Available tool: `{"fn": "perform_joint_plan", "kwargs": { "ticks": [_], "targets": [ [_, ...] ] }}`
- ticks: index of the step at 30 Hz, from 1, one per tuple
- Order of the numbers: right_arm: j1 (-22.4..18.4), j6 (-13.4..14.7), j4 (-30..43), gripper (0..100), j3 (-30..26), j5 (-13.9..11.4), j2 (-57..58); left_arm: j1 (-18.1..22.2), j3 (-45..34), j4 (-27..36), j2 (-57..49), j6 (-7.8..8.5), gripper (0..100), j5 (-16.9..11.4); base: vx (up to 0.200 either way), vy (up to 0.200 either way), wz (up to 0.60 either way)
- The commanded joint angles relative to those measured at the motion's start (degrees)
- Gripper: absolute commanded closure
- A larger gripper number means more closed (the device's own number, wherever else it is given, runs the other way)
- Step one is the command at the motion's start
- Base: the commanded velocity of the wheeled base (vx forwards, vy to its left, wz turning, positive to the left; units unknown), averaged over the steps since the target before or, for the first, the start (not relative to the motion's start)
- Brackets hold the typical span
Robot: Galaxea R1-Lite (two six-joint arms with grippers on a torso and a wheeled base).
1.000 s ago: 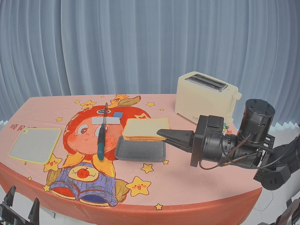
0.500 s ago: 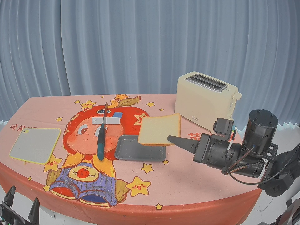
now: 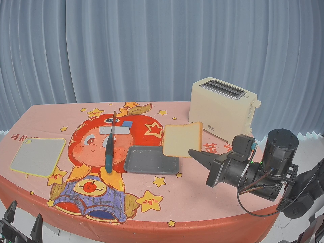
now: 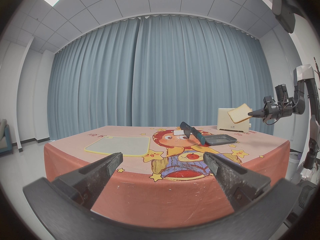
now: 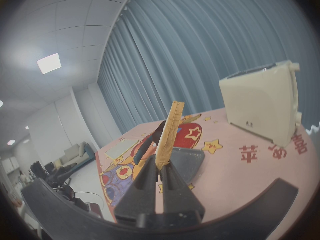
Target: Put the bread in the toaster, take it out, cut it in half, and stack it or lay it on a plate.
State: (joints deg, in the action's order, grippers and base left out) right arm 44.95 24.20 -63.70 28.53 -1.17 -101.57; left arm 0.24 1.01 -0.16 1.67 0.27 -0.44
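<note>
The bread is one slice held in the air, tipped nearly upright. It hangs past the right end of the tray and in front of the toaster, touching neither. The right arm comes in from the table's right edge with its forearm about level and pointing toward the robot's left. The right gripper has its fingers pinched narrow on the slice's lower edge, and the right wrist view shows the slice standing edge-on up out of the fingertips. The left gripper sits low, off the near left edge of the table, with its two fingers spread wide apart. From there the slice appears about level with the toaster's top. The toaster carries a small dark mark low on its side. Red characters are printed on the pink tablecloth beside it, and there is lettering on the cartoon figure's shirt. The dark grey tray lies flat on the cloth. To its left a teal-handled knife lies with its blade across a pale strip. A yellow-rimmed cutting board lies farther left.
</note>
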Motion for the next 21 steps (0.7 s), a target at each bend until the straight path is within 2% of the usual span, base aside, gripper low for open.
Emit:
{"fn": "perform_joint_plan", "kwargs": {
  "ticks": [1,2,4,6,7,21],
  "targets": [
    [0.2,-4.0,-5.1,100,-3.5,0.9,-3.8,-0.1,-1.0,0.0,0.1,0.00,0,0.0,0.000,0.000,0.00],
    [-0.3,-8.6,-11.2,100,-5.2,0.9,-6.5,0.0,-1.0,0.0,0.1,0.00,0,0.0,0.000,0.000,0.00],
    [-1.2,-13.7,-18.5,100,-6.4,0.9,-10.6,0.0,-1.0,0.0,0.1,0.00,0,0.0,0.000,0.000,0.00],
    [-1.5,-14.4,-19.6,100,-6.6,0.9,-11.3,0.0,-1.0,0.1,0.1,0.00,0,0.0,0.000,0.000,0.00],
    [-2.5,-18.0,-26.3,100,-6.9,1.0,-15.1,0.0,-1.0,0.0,0.1,0.00,0,0.0,0.000,0.000,0.00],
    [-3.1,-18.3,-25.8,100,-7.1,0.4,-13.5,0.0,-1.0,0.0,0.1,0.00,0,0.0,0.000,0.000,0.00]
  ]
}}
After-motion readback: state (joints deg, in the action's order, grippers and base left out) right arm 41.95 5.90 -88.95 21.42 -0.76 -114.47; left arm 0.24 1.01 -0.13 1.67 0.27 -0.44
